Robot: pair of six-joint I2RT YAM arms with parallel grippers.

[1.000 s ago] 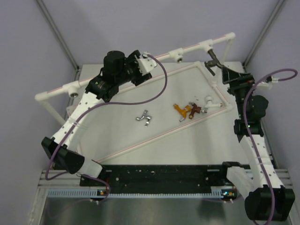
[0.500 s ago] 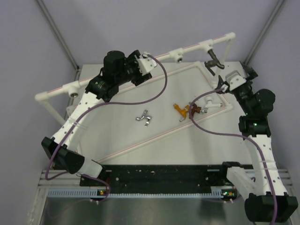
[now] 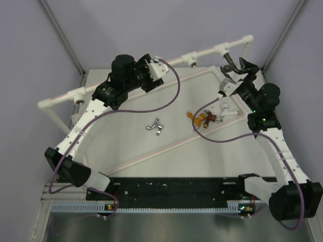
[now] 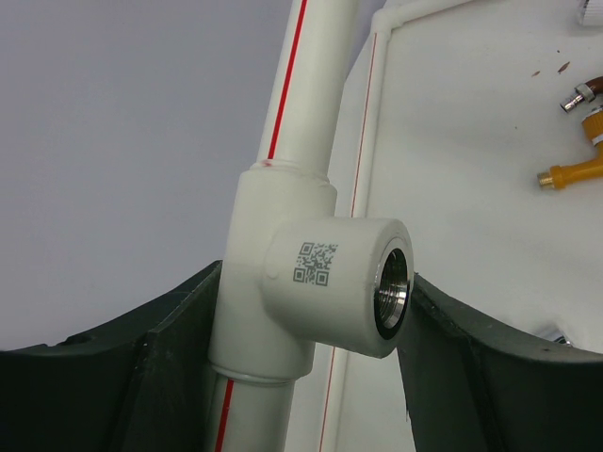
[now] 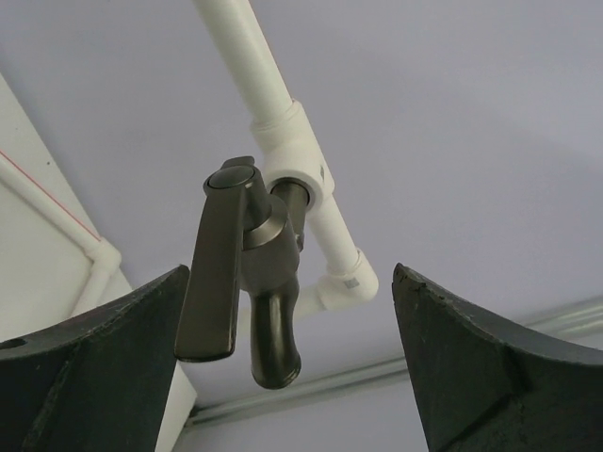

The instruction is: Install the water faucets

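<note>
The dark grey faucet (image 5: 264, 254) is mounted in the rightmost white pipe socket (image 5: 301, 160) on the raised rail; it also shows in the top view (image 3: 229, 63). My right gripper (image 5: 290, 282) is open, its fingers apart on either side of this faucet, seen in the top view (image 3: 236, 70). My left gripper (image 4: 316, 273) is shut on a pipe socket (image 4: 330, 282) with a QR code and an empty threaded hole, seen in the left wrist view. The silver faucet (image 3: 156, 126), orange-gold faucet (image 3: 194, 118), reddish-brown faucet (image 3: 209, 119) and white faucet (image 3: 224, 108) lie on the table.
The white pipe rail (image 3: 101, 85) crosses the back of the table with further empty sockets (image 3: 193, 61). A thin white pipe frame (image 3: 166, 146) lies flat on the table. Purple cables trail from both wrists.
My right gripper has swung back and up to the dark grey faucet, with the wrist turned so its fingers straddle it. The left arm has not moved.
</note>
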